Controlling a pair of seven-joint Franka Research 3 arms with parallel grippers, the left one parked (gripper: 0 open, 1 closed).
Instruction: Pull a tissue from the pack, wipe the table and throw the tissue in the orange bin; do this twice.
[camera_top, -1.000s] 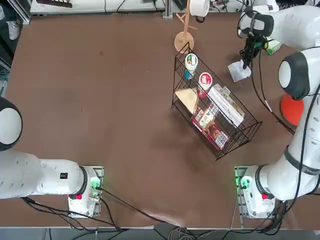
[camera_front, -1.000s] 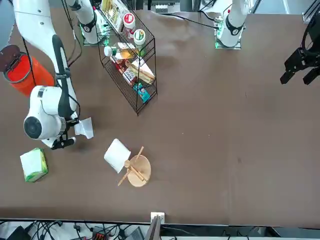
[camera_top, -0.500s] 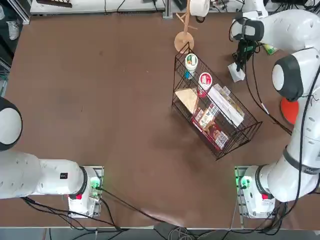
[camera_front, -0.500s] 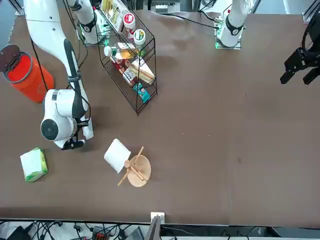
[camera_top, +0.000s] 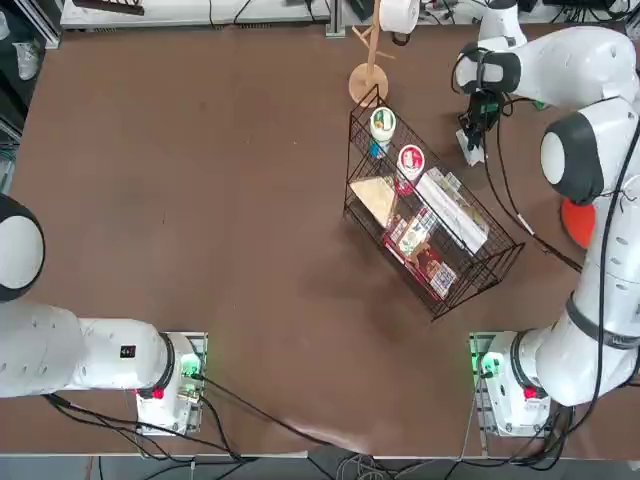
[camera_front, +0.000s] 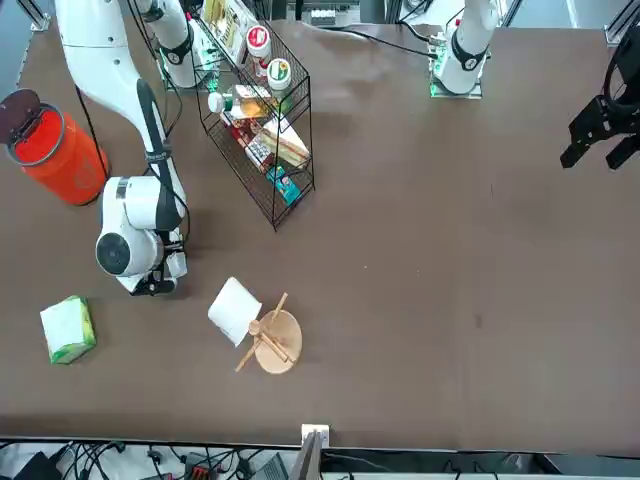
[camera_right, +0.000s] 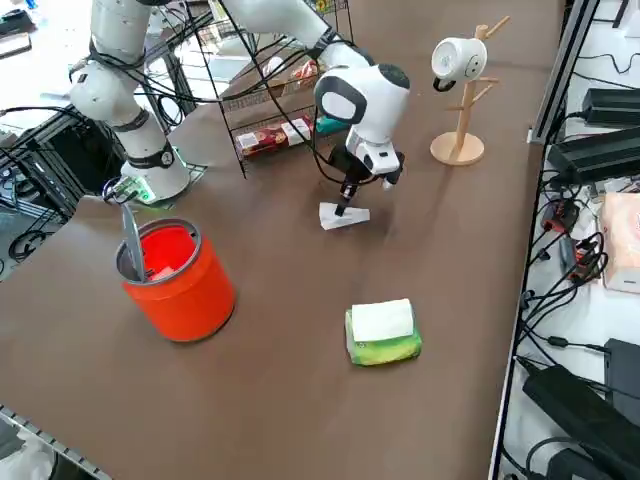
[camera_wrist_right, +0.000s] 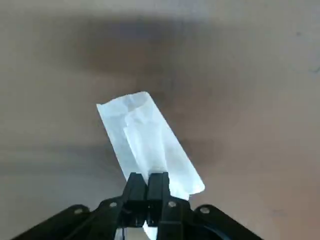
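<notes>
White tissue (camera_wrist_right: 167, 150) sits pinched between the pressed-together tips of our right gripper (camera_wrist_right: 148, 177), its loose part spreading out beyond them over the brown table (camera_right: 290, 410). We judge it nearly weightless, limp and easily torn, so it should fold or trail rather than push; our hold would serve best near a gathered, layered part, with enough left free to wipe. Nearest us, the black wire basket (camera_top: 433, 318) is the edge to watch, since its thin rods could snag tissue or cable. The wooden mug stand (camera_right: 457, 150) stands farther from our bases, beyond the basket's far end. On our right lie the soft green-and-white tissue pack (camera_right: 383, 322) and, closer to our base, the orange bin (camera_right: 193, 300). Bare tabletop between basket, pack and bin gives us room for strokes.
</notes>
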